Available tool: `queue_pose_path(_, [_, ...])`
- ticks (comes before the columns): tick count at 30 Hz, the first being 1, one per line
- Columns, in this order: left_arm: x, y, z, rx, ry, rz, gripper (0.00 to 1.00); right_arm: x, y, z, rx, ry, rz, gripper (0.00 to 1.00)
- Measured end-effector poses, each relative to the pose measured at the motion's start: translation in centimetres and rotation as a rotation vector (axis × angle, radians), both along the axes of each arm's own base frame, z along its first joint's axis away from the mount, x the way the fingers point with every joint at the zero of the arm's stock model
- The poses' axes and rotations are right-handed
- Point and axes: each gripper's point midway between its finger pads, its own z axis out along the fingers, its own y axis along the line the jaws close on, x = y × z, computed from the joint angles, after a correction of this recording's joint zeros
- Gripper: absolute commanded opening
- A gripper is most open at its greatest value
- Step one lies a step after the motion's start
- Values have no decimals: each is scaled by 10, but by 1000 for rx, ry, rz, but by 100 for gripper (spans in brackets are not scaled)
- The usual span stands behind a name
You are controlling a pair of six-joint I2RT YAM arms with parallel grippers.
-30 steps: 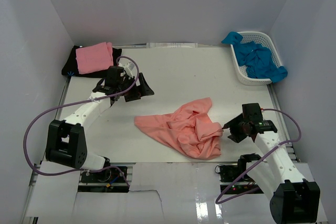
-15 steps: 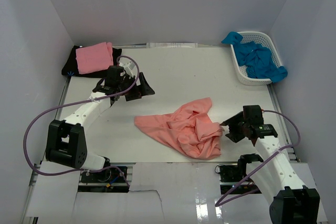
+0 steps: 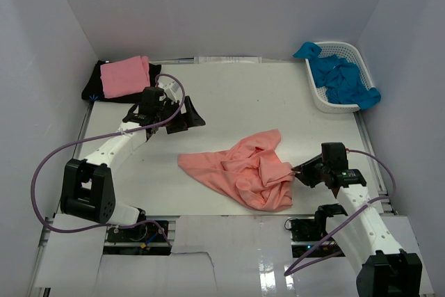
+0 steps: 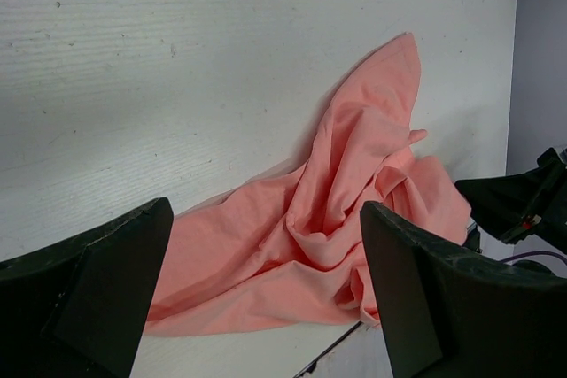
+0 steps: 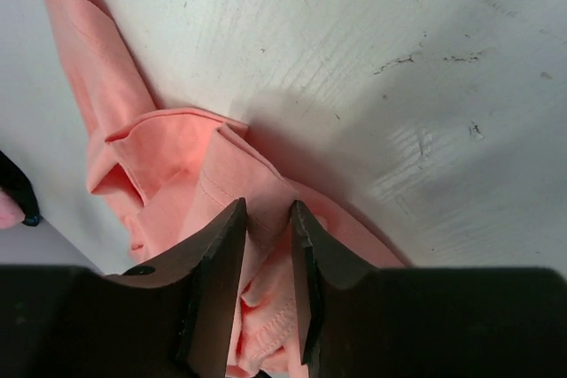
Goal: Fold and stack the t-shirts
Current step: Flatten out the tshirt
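My right hand (image 5: 267, 208) has its two fingers drawn close together, pinching a fold at the right-hand edge of the large crumpled salmon-coral cloth t-shirt (image 3: 243, 168). That hand sits low over the white worktop (image 3: 236, 95), with the fold just inside its fingertips. My left hand (image 4: 266, 210) is spread wide and holds nothing. It hangs above bare worktop on the far left, well apart from the salmon-coral shirt.

I count one salmon-coral shirt, lying in a heap near the middle. One lighter pink folded t-shirt (image 3: 125, 76) rests on one black t-shirt (image 3: 94, 88) in the far left corner. Bright blue t-shirts (image 3: 341, 78) fill one white plastic lattice basket (image 3: 323, 99) at the far right and spill over its rim; I cannot tell how many.

The heap's near side lies close to the worktop's near edge. Bare worktop stretches beyond it toward the far wall and between it and the basket.
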Motion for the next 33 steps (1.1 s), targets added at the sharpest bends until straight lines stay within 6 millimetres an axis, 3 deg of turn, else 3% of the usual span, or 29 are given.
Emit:
queue_pose_path(1, [0,0,0,0,0,0,98,1,0,0,1,-4,-1,12])
queue_pose_path(2, [0,0,0,1,-1,-1,98,2,0,1,1,-9,-1,9])
queue_pose_path(12, [0,0,0,2,-2,-3,98,7,-7,0,-54,-18,13,8])
queue_pose_path(16, [-1,1,-2,7,9,-1,98,34,-7,23,-130,-97,126,8])
queue_pose_path(19, [0,1,-6,15,32,1,98,80,1,56,-179,-179,256,8])
queue_pose_path(23, [-2,2,-12,22,53,4,98,164,28,116,-184,-336,455,8])
queue_pose_path(25, [-1,2,-12,23,57,5,98,206,51,159,-155,-456,566,8])
queue_pose_path(27, [1,2,-10,24,56,7,98,235,71,210,-165,-611,657,8])
queue_pose_path(28, [2,2,-9,24,54,7,98,239,76,230,-181,-672,682,8])
queue_pose_path(30, [4,1,-6,22,46,7,98,228,79,266,-216,-775,717,8])
queue_pose_path(33, [6,0,-1,13,37,0,98,203,52,303,-302,-847,676,8])
